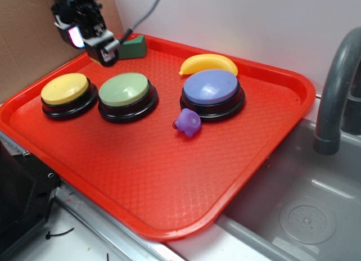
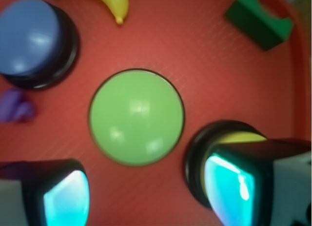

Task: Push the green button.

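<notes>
The green button [image 1: 124, 89] [image 2: 137, 117], a pale green dome on a black base, sits on the red tray [image 1: 169, 165] between a yellow button [image 1: 65, 87] and a blue-purple button [image 1: 210, 86]. My gripper [image 1: 100, 47] [image 2: 146, 192] hangs high above the tray's back left part, behind the green button and not touching it. In the wrist view its two fingers [image 2: 66, 196] stand wide apart with bare tray between them. The green dome lies just ahead of the gap. The right finger covers most of the yellow button [image 2: 239, 137].
A dark green block [image 1: 133, 47] [image 2: 258, 21] lies at the tray's back edge beside the gripper. A yellow banana [image 1: 208, 63] and a small purple toy [image 1: 188, 122] flank the blue-purple button. A grey sink [image 1: 304, 210] and faucet [image 1: 335, 92] stand to the right.
</notes>
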Controlling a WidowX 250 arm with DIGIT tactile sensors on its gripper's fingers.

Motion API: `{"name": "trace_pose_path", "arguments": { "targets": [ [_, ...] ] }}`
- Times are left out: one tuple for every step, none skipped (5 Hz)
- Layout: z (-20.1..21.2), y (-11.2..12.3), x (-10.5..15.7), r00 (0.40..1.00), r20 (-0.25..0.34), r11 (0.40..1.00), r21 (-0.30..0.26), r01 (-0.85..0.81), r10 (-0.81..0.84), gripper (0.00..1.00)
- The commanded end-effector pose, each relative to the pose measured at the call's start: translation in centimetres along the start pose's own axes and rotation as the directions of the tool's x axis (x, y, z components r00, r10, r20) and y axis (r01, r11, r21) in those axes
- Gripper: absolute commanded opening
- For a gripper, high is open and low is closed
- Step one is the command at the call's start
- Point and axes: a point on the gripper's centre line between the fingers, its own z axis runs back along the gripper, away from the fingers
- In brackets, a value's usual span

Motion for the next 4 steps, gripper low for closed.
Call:
{"name": "trace_pose_path", "arguments": {
  "targets": [
    [-3.6,-1.4,2.0,0.997,0.056,0.999,0.025,0.047,-0.048,1.0],
    [-4.0,-1.9,2.1,0.997,0.033,0.997,0.03,0.065,-0.066,1.0],
    [-3.6,-1.4,2.0,0.999,0.005,0.995,0.094,0.043,-0.044,1.0],
    [-1.5,-1.2,1.9,1.0,0.006,0.995,0.097,0.02,-0.02,1.0]
  ]
}}
